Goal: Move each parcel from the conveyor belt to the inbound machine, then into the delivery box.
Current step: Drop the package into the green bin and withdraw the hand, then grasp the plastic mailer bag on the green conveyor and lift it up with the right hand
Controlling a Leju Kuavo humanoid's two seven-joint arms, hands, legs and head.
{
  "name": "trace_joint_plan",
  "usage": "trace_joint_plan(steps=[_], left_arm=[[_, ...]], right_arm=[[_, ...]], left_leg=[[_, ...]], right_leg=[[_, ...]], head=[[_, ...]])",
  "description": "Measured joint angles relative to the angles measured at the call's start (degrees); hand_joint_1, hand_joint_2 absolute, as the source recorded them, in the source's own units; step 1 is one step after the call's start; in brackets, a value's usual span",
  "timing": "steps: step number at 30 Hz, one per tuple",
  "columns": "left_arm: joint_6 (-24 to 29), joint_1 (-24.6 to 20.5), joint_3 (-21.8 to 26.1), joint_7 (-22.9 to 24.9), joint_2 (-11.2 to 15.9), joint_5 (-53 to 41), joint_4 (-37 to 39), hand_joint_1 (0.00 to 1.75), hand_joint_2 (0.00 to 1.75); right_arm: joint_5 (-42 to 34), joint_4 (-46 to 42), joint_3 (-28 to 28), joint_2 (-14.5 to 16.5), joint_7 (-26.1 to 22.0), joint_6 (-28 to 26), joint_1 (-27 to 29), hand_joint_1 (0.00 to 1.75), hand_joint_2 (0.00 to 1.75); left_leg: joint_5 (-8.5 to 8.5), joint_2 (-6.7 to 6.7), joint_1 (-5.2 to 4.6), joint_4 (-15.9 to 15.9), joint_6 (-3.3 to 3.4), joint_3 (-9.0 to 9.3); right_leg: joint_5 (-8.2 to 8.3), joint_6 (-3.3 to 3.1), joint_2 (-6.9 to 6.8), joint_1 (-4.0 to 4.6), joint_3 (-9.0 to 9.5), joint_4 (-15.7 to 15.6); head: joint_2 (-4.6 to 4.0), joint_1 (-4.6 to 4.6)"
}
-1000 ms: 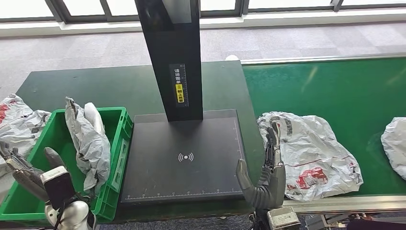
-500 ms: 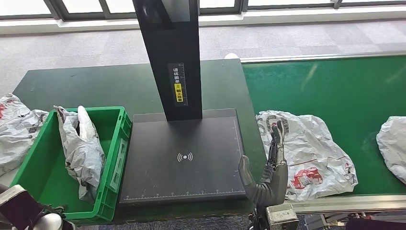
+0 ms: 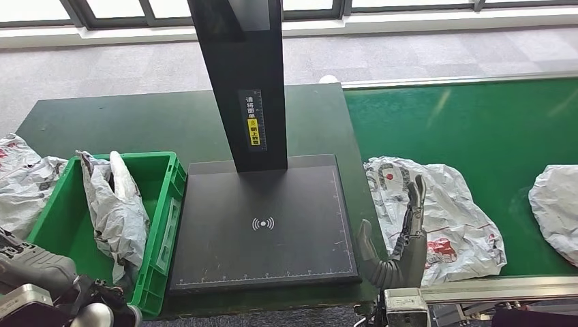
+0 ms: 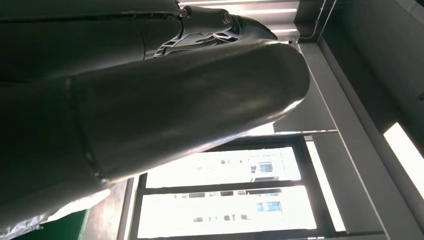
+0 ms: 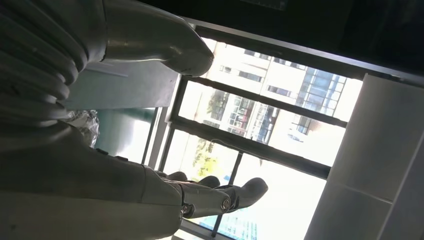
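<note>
The right hand stands upright at the near edge of the conveyor belt, holding nothing, its fingers straight and slightly apart over the white parcel on the belt; the left hand sits low by the green box, and I cannot tell how its fingers lie. A grey parcel lies in that box beside the black scanning machine. Further right along the belt lies another white parcel, and more bags rest on the dark surface left of the box.
</note>
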Motion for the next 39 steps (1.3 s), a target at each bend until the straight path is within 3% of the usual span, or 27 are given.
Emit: trace_joint_plan(steps=[15, 18, 24, 30, 33, 37, 39], left_arm=[[-0.1, 0.4, -1.9, 0.0, 0.1, 0.0, -0.8, 0.0, 0.0], [-2.3, 0.5, -3.4, 0.0, 0.7, -0.1, -0.8, 0.0, 0.0], [-23.5, -0.9, -14.2, 0.0, 3.3, 1.3, 2.5, 0.0, 0.0], [-41.2, -2.8, -16.9, 0.0, 4.2, 7.4, 7.3, 0.0, 0.0], [-42.7, -3.5, -16.7, 0.0, 4.1, 6.4, 9.1, 0.0, 0.0], [-42.3, -3.9, -16.5, 0.0, 4.1, 5.7, 9.7, 0.0, 0.0], [-41.6, -4.4, -15.9, 0.0, 3.9, 4.7, 11.0, 0.0, 0.0]], right_arm=[[0.6, 0.0, -0.3, 0.1, 0.0, -0.1, 0.0, 0.0, 1.75], [3.3, 0.1, -1.3, 0.4, 1.4, -0.9, 0.0, 0.0, 1.75], [18.7, 3.2, -10.8, 0.7, 13.6, -2.9, -0.6, 0.0, 1.75], [38.8, 10.4, -23.4, 0.5, 29.0, -0.5, -3.2, 0.0, 1.75], [45.2, 14.1, -27.8, 0.2, 34.7, 3.0, -4.8, 0.0, 1.75], [47.1, 16.1, -29.4, 0.0, 36.5, 4.6, -5.7, 0.0, 1.75], [49.6, 22.7, -33.2, -0.6, 37.7, 5.1, -7.7, 0.0, 1.75]], left_leg=[[0.0, 0.01, 0.0, 0.0, 0.01, -0.01], [0.0, 0.0, -0.01, 0.0, 0.01, 0.01], [-0.09, -0.05, -0.07, 0.1, 0.16, -0.28], [-0.11, 0.05, -0.12, 0.2, 0.26, -0.03], [-0.08, 0.05, -0.11, 0.2, 0.26, -0.03], [-0.09, 0.05, -0.11, 0.2, 0.26, -0.04], [-0.1, 0.05, -0.12, 0.2, 0.27, -0.07]], right_leg=[[-0.01, 0.02, 0.0, -0.01, 0.01, 0.0], [-0.02, 0.02, 0.01, -0.01, -0.02, 0.0], [-0.04, 0.16, -0.04, -0.09, 0.1, 0.0], [0.01, 0.25, 0.06, -0.12, 0.05, 0.0], [0.04, 0.26, 0.05, -0.12, 0.05, 0.0], [0.04, 0.26, 0.04, -0.12, 0.06, 0.0], [0.04, 0.26, 0.04, -0.13, 0.03, 0.0]], head=[[0.0, 0.0], [0.0, 0.0], [0.0, 0.0], [0.0, 0.0], [0.0, 0.0], [0.0, 0.0], [0.0, 0.0]])
